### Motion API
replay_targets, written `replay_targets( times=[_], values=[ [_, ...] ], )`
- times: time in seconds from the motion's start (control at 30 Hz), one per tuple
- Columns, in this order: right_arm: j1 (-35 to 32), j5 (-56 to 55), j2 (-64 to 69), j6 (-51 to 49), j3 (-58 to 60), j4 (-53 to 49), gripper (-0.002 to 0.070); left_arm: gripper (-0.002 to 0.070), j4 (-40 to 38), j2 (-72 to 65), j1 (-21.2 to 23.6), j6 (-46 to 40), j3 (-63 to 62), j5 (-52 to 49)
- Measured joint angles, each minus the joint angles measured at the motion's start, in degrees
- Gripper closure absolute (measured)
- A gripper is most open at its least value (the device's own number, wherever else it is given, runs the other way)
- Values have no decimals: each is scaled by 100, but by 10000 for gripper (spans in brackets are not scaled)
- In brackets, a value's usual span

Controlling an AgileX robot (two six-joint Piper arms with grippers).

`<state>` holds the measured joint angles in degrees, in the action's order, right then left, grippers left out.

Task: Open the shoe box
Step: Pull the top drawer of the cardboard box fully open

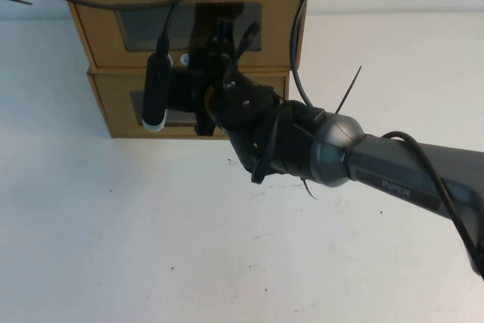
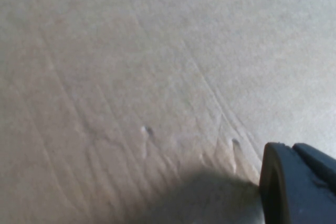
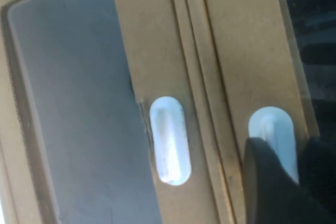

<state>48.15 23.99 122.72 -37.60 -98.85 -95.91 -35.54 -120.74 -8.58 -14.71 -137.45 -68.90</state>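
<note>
Two brown cardboard shoe boxes are stacked at the back of the table, the upper box on the lower box, each with a window in its front. My right gripper reaches to the upper box's front. In the right wrist view it is shut on that box's white handle, one finger on each side. The lower box's white handle is free beside it. My left gripper is close against plain brown cardboard; it does not show in the high view.
The white table spreads out in front of the boxes. The right arm crosses from the right edge to the boxes. Black cables hang over the upper box.
</note>
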Motion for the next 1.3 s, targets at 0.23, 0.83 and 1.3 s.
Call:
replay_targets(
  times=[0.23,0.83,1.3],
  values=[
    [-10,0,4,0,-13,-46,621,680,0,0,0,0,0,0],
    [-10,0,19,20,-13,-3,667,680,0,0,0,0,0,0],
    [91,351,-128,1477,-51,1475,668,680,-108,-34,0,44,-11,-69]
  ],
)
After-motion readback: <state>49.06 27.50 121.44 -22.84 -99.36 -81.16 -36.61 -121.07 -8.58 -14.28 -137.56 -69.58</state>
